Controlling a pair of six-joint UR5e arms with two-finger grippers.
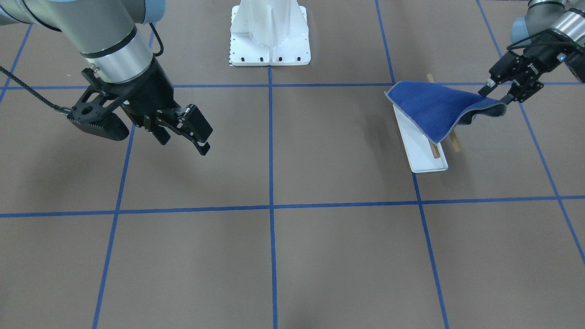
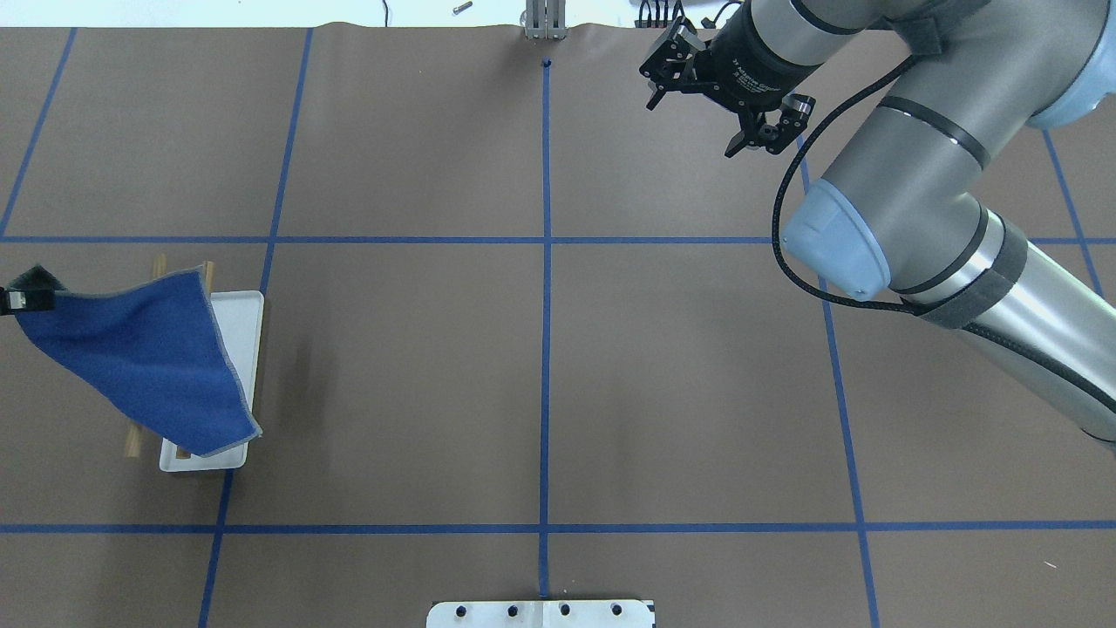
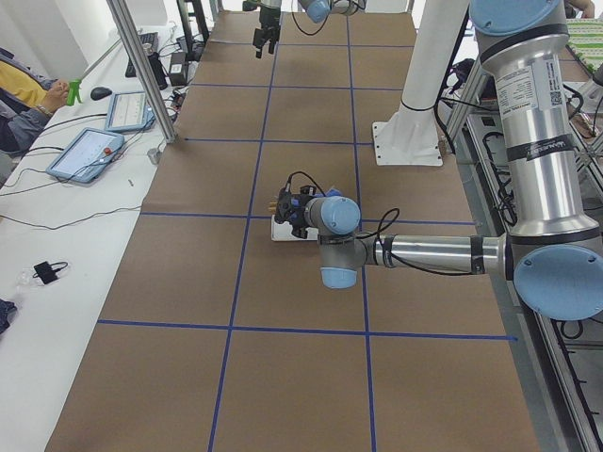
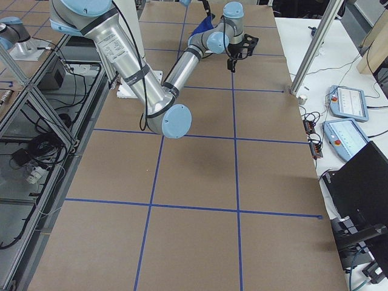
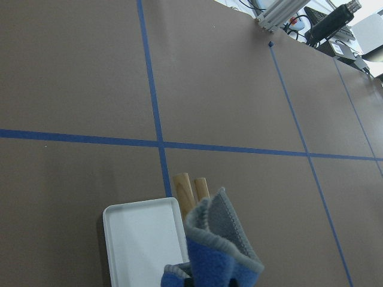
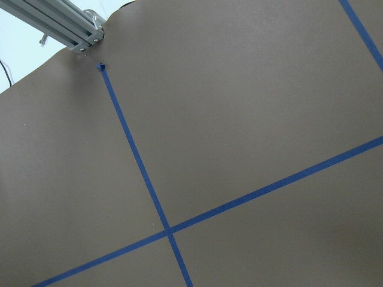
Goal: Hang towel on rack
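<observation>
The table [image 1: 320, 183] is wide, and my work sits at its far left side, well apart from my right gripper [image 1: 183, 144], which hangs over the right half with its fingers spread and nothing in them. It offers no support if the cloth goes wrong.

The towel [image 1: 438, 109] is in the air above the rack [image 1: 422, 157], stretched on a slant. One corner is raised on the rack's left side, and the opposite corner hangs low over the tray [image 2: 248, 305]. I cannot tell whether it touches the bars [image 1: 454, 144] yet.

My worry is that slant. As I let go here, most of the cloth lies to one side, so I judge it could slide off the bars or heap into the tray rather than drape evenly.

The rack looks light. If I pull further left with the cloth caught on a bar, I could drag or tip it.

My left gripper [image 1: 496, 93] is letting go of that raised corner.
</observation>
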